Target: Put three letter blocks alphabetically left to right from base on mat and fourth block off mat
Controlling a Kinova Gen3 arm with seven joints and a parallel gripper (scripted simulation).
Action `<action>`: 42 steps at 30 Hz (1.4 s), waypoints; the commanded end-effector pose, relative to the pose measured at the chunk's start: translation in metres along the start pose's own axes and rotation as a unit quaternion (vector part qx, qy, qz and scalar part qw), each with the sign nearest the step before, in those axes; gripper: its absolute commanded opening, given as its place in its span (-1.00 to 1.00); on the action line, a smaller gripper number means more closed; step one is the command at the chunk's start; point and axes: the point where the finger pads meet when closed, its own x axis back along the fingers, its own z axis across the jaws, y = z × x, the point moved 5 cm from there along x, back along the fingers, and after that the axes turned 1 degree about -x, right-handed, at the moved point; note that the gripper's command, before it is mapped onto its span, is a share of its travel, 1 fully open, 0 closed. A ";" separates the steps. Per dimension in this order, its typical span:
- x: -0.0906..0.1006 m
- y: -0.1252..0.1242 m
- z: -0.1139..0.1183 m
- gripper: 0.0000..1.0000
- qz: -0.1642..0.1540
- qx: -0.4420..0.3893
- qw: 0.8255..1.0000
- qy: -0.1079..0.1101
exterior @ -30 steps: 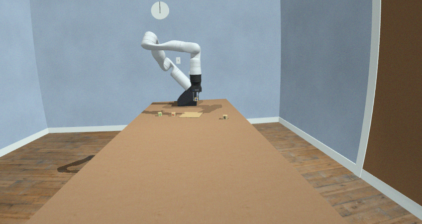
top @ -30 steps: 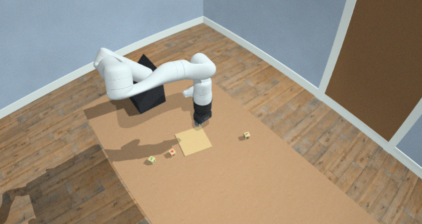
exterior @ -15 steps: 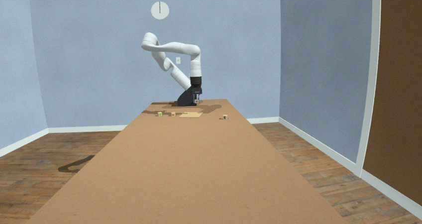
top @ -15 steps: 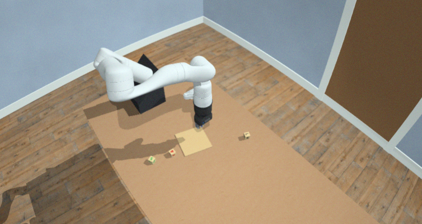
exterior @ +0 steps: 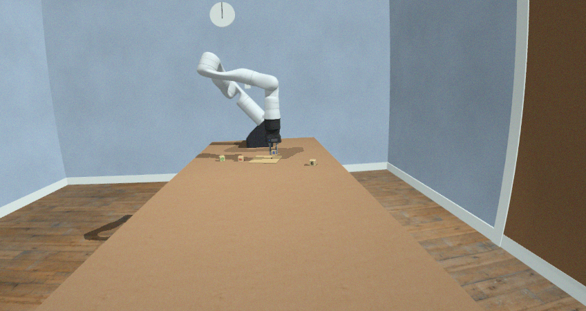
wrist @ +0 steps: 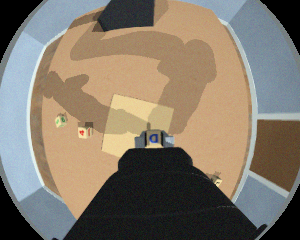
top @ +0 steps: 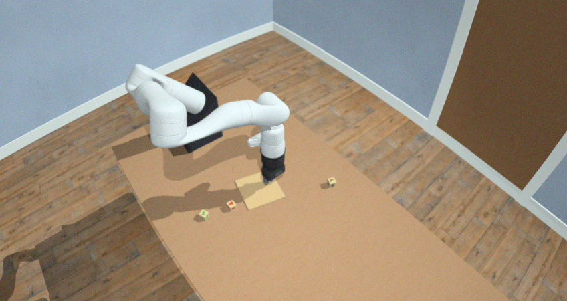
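My gripper [top: 267,180] is shut on a block with a blue mark [wrist: 153,138] and holds it low over the mat near its far right corner; whether it touches the mat I cannot tell. The block also shows in the exterior view [exterior: 273,153]. A block with a red mark [top: 231,205] lies on the table just left of the mat. A block with a green mark [top: 204,214] lies further left. A block with a dark mark [top: 331,181] lies on the table to the right of the mat.
The black robot base [top: 200,113] stands at the table's far end. The table's left edge runs close past the green-marked block.
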 end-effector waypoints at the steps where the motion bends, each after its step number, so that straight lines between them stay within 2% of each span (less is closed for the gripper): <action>1: -0.012 -0.003 0.002 -0.01 0.003 -0.001 1.000 0.001; 7: -0.019 -0.003 0.002 -0.01 0.003 0.000 1.000 0.001; 42: -0.019 -0.003 0.002 -0.01 0.003 0.000 1.000 0.001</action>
